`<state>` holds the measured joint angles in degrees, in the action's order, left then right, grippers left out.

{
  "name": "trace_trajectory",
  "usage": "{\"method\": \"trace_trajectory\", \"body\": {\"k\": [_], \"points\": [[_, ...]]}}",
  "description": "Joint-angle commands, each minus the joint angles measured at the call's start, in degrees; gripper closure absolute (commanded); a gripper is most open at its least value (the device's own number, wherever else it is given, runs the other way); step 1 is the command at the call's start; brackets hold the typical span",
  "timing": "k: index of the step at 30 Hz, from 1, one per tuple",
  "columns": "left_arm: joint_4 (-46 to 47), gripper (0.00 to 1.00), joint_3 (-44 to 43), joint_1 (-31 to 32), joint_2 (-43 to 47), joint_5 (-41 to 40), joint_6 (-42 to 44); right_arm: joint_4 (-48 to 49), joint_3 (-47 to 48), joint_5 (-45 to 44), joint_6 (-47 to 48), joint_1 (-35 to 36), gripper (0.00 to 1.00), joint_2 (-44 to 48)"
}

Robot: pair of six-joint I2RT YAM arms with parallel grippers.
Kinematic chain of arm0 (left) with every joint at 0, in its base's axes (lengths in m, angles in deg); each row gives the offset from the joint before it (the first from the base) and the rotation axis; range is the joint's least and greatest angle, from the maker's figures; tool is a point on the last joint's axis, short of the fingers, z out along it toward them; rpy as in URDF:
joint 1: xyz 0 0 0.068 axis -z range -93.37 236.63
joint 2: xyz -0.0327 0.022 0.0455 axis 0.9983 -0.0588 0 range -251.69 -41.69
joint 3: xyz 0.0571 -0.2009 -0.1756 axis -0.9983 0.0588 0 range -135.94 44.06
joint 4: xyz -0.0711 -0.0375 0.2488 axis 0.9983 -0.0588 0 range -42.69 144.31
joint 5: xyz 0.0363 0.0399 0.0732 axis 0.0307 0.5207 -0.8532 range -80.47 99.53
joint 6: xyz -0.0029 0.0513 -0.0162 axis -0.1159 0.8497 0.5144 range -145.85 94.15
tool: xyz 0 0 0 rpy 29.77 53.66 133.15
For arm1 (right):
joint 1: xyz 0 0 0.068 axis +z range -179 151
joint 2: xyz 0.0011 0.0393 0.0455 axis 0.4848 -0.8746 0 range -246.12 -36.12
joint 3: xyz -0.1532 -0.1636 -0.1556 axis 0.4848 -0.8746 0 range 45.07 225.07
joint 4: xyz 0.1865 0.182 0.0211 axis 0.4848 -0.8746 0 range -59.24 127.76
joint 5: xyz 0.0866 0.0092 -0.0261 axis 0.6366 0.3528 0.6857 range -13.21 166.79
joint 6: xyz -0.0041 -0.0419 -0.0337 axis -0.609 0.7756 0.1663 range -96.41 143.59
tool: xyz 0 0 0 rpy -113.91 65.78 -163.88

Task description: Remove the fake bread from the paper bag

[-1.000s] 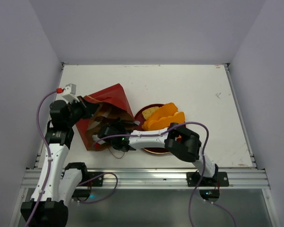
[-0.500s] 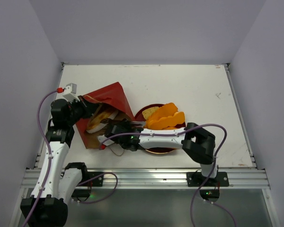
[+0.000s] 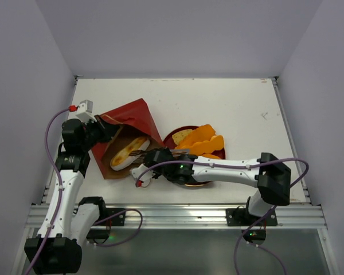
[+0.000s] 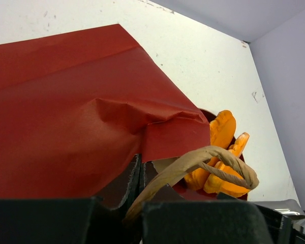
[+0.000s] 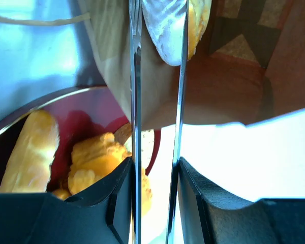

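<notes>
The paper bag (image 3: 132, 117) lies on its side at the table's left, red outside, brown inside, mouth facing the table's near edge. My left gripper (image 3: 106, 133) is shut on the bag's upper rim (image 4: 137, 175), beside the cord handle (image 4: 208, 155). A white-edged oval bun (image 3: 128, 153) lies in the mouth of the bag. My right gripper (image 3: 140, 153) is shut on a pair of tongs, and the bun (image 5: 168, 25) sits between their thin metal blades. Orange loaves (image 3: 202, 143) and a pale slice (image 3: 182, 136) rest on the plate.
The plate (image 5: 20, 122) sits just right of the bag's mouth, under my right forearm. White walls close in the table on the left, back and right. A metal rail (image 3: 178, 215) runs along the near edge.
My right arm has drawn back to the right, out of the bag's depth. The bun, hidden a second ago, now shows in the bag's mouth. The left gripper has kept its hold.
</notes>
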<state>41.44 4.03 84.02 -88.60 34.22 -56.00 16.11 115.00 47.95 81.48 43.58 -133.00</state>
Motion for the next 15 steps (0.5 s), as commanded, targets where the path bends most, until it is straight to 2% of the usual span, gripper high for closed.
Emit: {"method": "trace_trajectory", "body": {"k": [1,15], "points": [[0.73,1.0,-2.24,-0.46,-0.28,-0.96,1.59,-0.67,-1.2,3.35,0.03,-0.24,1.0,6.6],[0.56,1.0,-2.86,-0.46,-0.9,-1.31,1.24,-9.81,-4.02,15.47,0.21,-0.24,1.0,17.69]]}}
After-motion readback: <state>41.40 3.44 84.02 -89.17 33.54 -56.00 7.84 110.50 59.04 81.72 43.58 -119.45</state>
